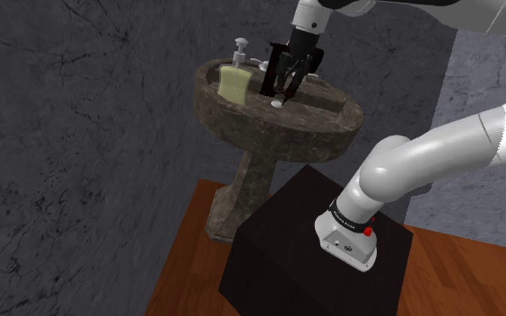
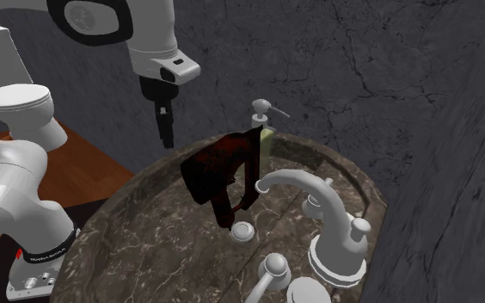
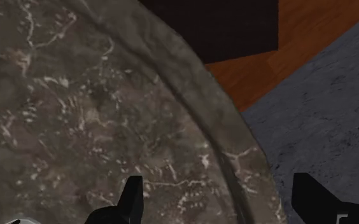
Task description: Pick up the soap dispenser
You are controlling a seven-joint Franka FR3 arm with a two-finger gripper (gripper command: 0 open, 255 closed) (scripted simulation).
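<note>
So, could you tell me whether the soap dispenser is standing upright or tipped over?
Upright: the soap dispenser stands on the sink, its body vertical and its pump on top.

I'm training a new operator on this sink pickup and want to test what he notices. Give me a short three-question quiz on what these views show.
1. True or false: the gripper is shut on the soap dispenser.
2. Where does the soap dispenser stand? A) on the rim of the sink B) on the wooden floor C) on the black stand
3. Fill in: in the wrist view, the two black fingers stand ___, with nothing clasped between them.

Key: 1 false; 2 A; 3 apart
</note>
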